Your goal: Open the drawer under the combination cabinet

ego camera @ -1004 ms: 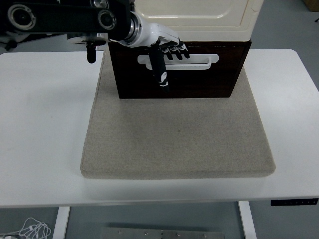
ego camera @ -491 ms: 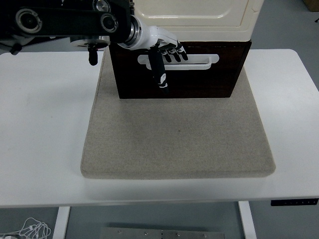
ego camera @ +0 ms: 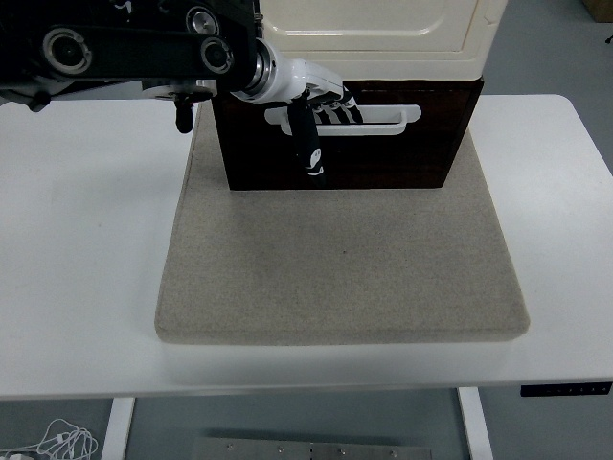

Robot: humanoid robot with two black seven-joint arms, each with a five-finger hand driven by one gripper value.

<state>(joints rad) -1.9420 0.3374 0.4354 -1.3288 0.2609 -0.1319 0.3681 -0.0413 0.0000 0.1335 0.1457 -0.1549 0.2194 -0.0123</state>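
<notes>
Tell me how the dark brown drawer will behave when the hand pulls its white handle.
The dark brown wooden drawer looks rigid and should slide straight out. The long white handle gives the left hand a firm hold. The beige felt mat likely adds friction, so the cream cabinet should stay put.

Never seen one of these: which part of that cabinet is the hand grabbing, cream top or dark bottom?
The dark brown drawer at the bottom; the left hand hooks its white handle.
</notes>
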